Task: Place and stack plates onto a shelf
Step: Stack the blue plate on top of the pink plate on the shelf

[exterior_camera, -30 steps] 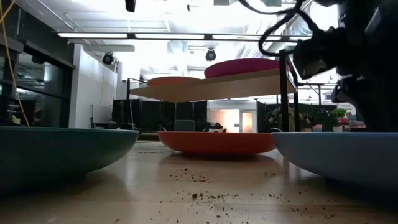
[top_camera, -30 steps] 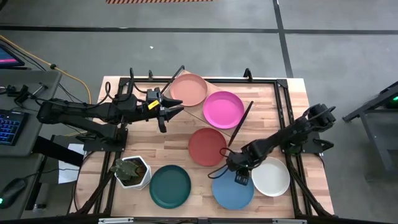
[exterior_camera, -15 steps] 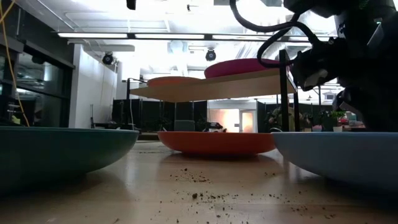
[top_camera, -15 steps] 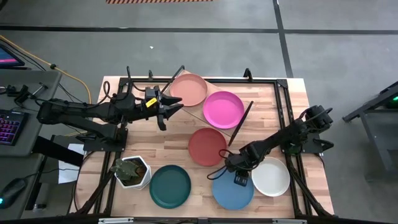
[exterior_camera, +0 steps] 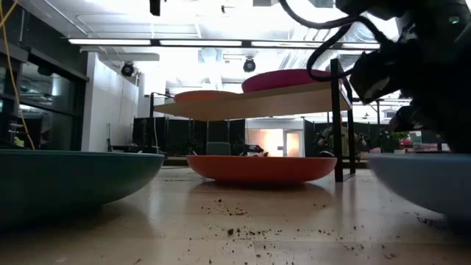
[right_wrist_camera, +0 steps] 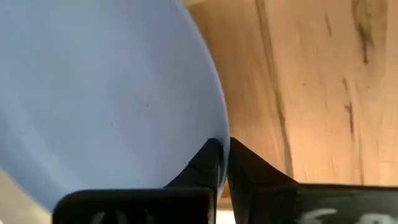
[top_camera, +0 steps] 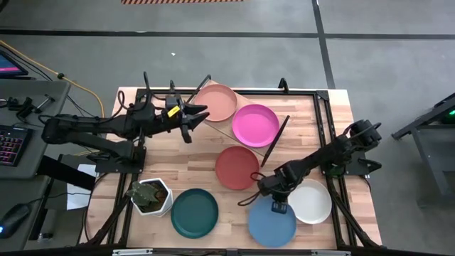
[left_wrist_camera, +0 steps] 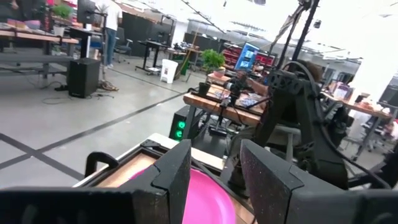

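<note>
On the shelf [top_camera: 240, 99] at the table's far side lie a peach plate [top_camera: 216, 102] and a magenta plate [top_camera: 255, 124]. The red plate [top_camera: 237, 168], the dark green plate [top_camera: 194, 212] and the white plate [top_camera: 311, 201] rest flat on the table. My right gripper [top_camera: 276, 202] is shut on the blue plate [top_camera: 272, 226] near the front edge. My left gripper [top_camera: 192, 118] hovers open just left of the peach plate and holds nothing. In the left wrist view the magenta plate [left_wrist_camera: 206, 199] shows between its fingers. My right gripper pinches the blue plate's far rim [right_wrist_camera: 216, 132] between its two fingers, one on the inner side of the rim and one on the outer. The fingers [right_wrist_camera: 209, 163] slant down at it from the table's far side. Whether the plate is clear of the table I cannot tell.
A white hexagonal plant pot [top_camera: 151, 197] stands at the front left, beside the green plate. A black metal frame [top_camera: 323, 135] runs around the tabletop. In the low view the shelf [exterior_camera: 250, 104] stands on thin black legs above the red plate [exterior_camera: 257, 168].
My right gripper has shut on the blue plate's rim, and the plate has slid a little toward the table's near right corner. My left gripper has moved slightly toward the far edge, still open.
</note>
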Controlling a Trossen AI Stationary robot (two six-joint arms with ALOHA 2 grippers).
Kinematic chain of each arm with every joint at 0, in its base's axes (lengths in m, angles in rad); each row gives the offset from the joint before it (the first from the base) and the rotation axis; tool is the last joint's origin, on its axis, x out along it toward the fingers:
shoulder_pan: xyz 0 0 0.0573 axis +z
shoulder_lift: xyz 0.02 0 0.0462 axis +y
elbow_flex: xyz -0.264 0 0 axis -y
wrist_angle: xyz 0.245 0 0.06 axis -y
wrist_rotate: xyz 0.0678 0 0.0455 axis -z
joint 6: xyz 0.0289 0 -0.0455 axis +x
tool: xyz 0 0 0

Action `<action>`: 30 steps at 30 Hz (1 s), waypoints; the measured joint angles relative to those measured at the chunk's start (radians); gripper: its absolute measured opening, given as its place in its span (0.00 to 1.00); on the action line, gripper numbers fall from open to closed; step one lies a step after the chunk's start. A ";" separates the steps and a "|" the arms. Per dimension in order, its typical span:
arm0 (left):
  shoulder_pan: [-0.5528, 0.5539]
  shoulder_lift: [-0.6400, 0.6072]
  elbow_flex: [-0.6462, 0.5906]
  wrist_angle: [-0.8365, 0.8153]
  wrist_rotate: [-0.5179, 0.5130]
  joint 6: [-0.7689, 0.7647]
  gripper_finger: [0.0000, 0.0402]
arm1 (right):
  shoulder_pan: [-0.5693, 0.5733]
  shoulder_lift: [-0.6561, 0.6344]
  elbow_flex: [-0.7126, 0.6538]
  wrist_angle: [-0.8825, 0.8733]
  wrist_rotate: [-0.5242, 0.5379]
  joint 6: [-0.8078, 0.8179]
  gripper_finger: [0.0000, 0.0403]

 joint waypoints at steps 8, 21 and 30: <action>0.027 0.000 0.000 0.009 0.003 0.000 0.33 | -0.031 -0.124 0.000 -0.046 -0.012 -0.096 0.00; 0.036 0.000 0.000 0.020 0.003 0.000 0.33 | -0.101 -0.485 0.000 -0.139 0.020 -0.175 0.00; 0.036 0.000 0.000 0.020 -0.005 0.000 0.33 | -0.248 -0.614 0.000 0.153 0.169 -0.065 0.00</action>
